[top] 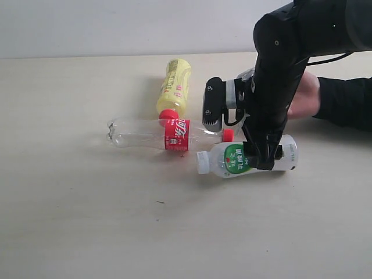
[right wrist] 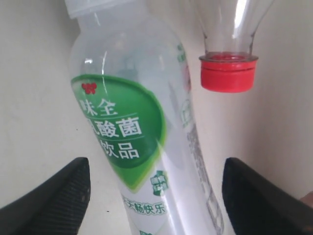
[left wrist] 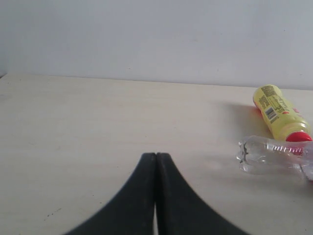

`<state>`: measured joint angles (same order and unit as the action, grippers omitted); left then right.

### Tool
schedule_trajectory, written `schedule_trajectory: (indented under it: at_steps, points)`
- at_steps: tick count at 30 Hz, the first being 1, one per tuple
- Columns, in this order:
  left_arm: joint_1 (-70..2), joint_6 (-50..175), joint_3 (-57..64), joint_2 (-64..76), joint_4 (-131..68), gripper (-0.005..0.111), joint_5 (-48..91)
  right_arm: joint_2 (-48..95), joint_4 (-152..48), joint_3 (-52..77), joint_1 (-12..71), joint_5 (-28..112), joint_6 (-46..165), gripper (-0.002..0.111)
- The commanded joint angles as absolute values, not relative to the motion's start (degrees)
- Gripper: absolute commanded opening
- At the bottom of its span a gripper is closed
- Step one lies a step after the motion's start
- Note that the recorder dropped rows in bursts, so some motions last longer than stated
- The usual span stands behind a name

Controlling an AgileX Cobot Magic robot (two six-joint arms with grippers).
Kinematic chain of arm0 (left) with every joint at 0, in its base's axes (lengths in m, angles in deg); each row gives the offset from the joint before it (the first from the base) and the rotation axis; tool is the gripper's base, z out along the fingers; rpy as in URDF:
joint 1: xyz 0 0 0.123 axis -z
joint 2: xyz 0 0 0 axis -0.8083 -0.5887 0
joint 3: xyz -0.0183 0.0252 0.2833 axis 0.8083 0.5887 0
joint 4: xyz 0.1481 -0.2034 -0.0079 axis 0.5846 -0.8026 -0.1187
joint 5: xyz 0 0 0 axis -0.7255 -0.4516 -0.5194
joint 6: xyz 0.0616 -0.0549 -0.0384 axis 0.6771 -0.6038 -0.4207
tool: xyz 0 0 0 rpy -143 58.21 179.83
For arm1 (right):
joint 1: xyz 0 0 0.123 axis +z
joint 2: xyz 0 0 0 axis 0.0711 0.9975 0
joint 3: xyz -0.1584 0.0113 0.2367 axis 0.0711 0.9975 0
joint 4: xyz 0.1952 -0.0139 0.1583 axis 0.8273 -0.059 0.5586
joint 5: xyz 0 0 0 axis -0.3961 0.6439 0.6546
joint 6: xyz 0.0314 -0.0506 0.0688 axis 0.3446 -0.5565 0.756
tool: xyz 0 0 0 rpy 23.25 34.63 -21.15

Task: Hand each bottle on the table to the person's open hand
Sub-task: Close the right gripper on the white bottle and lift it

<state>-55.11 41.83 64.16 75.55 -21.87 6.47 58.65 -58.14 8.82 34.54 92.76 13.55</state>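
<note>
Right pincer (right wrist: 155, 196) spread, white bottle (right wrist: 132, 73) lying between its fingers. Judged light, slippery, thin-walled; take hold across its labelled middle.

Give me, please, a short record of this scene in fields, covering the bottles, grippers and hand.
bottles in view: three, all lying on the table
yellow bottle: farthest back, red cap by the clear bottle
clear bottle: red label and cap, lying across the middle
white bottle: green label, nearest the camera
right gripper: open, one finger on each side of the white bottle
left gripper: shut, empty, away from the bottles
hand: partly hidden behind the right arm
</note>
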Motion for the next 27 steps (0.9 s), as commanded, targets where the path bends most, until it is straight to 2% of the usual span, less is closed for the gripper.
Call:
schedule_trajectory:
  at_steps: [1,22,24,26,27]
  points:
    - [-54.8,41.7,64.1,75.9,-21.7,0.0,6.6,60.1,-58.7,9.1,34.7,92.1,13.5,0.072]
    - [-54.8,41.7,64.1,75.9,-21.7,0.0,6.6,66.3,-58.7,9.1,34.7,90.0,14.0,0.071]
    - [-54.8,41.7,64.1,75.9,-21.7,0.0,6.6,66.6,-58.7,9.1,34.7,90.4,14.0,0.069]
    - [-54.8,41.7,64.1,75.9,-21.7,0.0,6.6,66.8,-58.7,9.1,34.7,91.5,14.4,0.061]
    - [-54.8,41.7,64.1,75.9,-21.7,0.0,6.6,66.8,-58.4,9.1,34.7,93.2,14.4,0.051]
